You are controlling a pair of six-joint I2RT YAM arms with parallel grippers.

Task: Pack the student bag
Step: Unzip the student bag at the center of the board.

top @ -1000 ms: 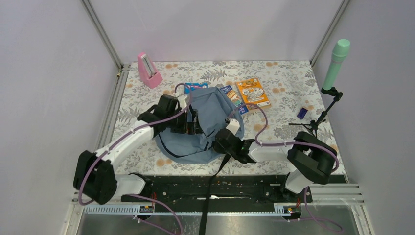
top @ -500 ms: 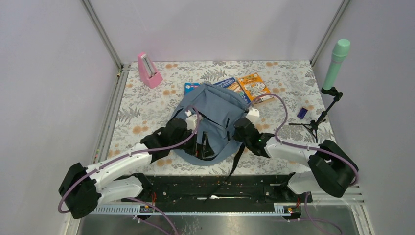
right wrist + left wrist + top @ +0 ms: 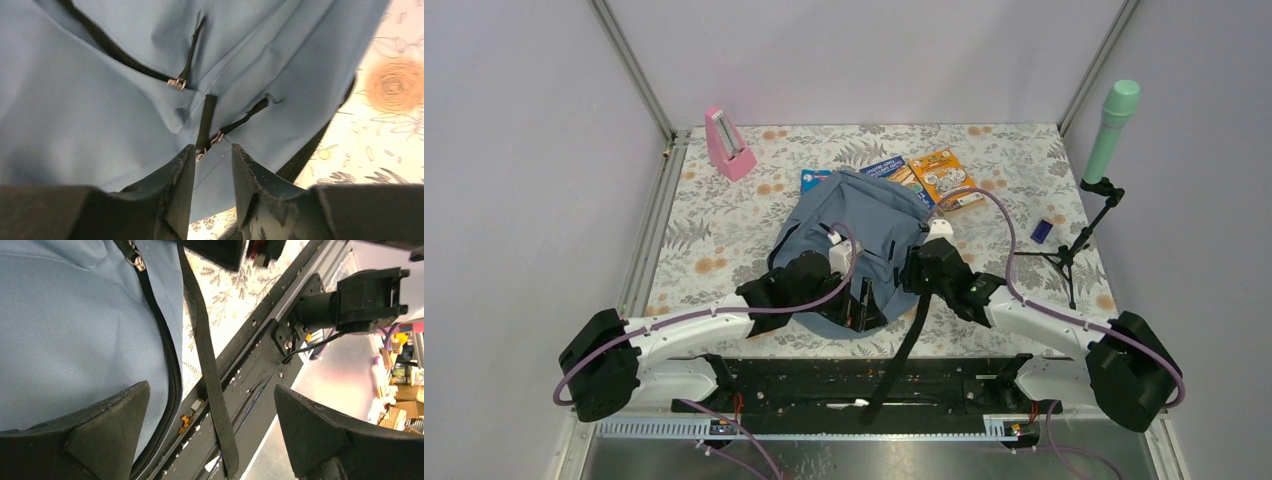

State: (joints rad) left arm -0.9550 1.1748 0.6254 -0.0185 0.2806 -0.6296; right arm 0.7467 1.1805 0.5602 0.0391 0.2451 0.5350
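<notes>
So the student bag [image 3: 856, 222] is lying flat in the middle of the floral table [image 3: 714, 235], and both arms are hunched over its near end. Our left gripper [image 3: 211, 387] has its jaws spread wide with nothing in them; under it we just see the bag's side zipper [image 3: 167, 345] and a long black strap [image 3: 209, 375] trailing off the table edge over the front rail. The right gripper [image 3: 212, 160] is down on the grey-blue fabric with only a narrow gap between its jaws. A thin black tab [image 3: 206, 120] with a metal pull sits right at the tips, not pinched as far as we can see. The far end of the bag overlaps a blue booklet [image 3: 815, 178] and crowds an orange book [image 3: 946, 180]. Off to the sides are a pink wedge-shaped thing [image 3: 727, 145], a small dark blue block [image 3: 1041, 231] and a green cylinder [image 3: 1113, 118] on a little tripod [image 3: 1072, 250].
</notes>
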